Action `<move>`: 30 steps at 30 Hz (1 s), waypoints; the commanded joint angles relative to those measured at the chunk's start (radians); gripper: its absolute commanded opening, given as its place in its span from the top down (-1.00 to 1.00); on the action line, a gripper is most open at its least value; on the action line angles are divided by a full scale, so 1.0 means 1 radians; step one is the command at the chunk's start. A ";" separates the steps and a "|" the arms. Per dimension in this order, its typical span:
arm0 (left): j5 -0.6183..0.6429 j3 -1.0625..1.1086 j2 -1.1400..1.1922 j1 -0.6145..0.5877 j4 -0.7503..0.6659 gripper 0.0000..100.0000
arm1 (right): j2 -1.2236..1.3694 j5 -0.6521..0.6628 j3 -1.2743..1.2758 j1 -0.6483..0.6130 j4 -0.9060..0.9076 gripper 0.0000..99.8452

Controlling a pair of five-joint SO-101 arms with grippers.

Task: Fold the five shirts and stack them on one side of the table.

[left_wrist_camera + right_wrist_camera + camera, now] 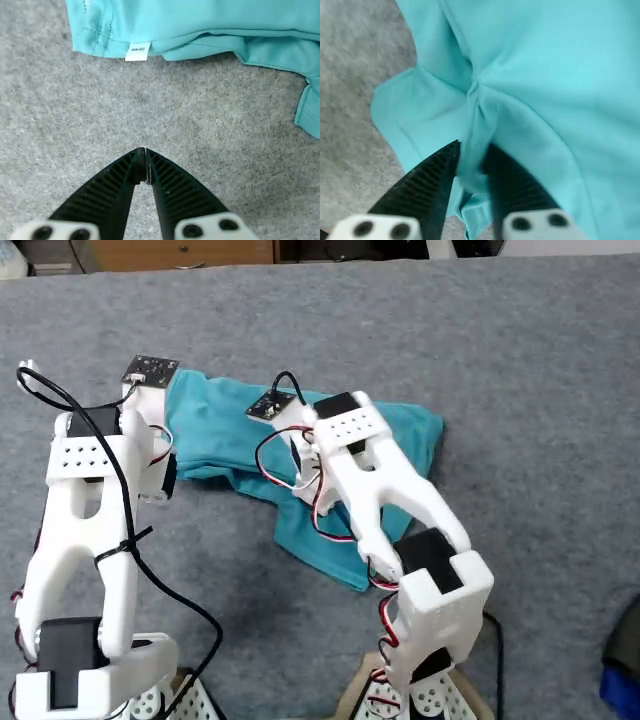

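Observation:
A teal shirt lies crumpled on the grey table, one flap trailing toward the front. My left gripper is shut and empty over bare grey surface, a short way off the shirt's hem and its white label. In the high view the left gripper sits at the shirt's left edge. My right gripper is over the middle of the shirt with a raised ridge of teal fabric pinched between its fingers. In the high view the right gripper is mostly hidden under its arm.
A dark and blue object pokes in at the front right edge. Wooden furniture stands beyond the table's far edge. Bare grey surface spreads to the right of the shirt and along the back.

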 commanded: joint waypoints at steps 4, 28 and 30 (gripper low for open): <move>0.005 -0.002 -0.042 -0.008 -0.015 0.96 | -0.001 -0.052 -0.082 0.008 0.011 0.93; 0.005 -0.003 -0.042 -0.008 -0.012 0.96 | -0.001 -0.017 -0.125 -0.147 0.290 0.53; 0.005 -0.003 -0.042 -0.008 -0.012 0.96 | -0.001 -0.012 -0.096 -0.150 0.292 0.42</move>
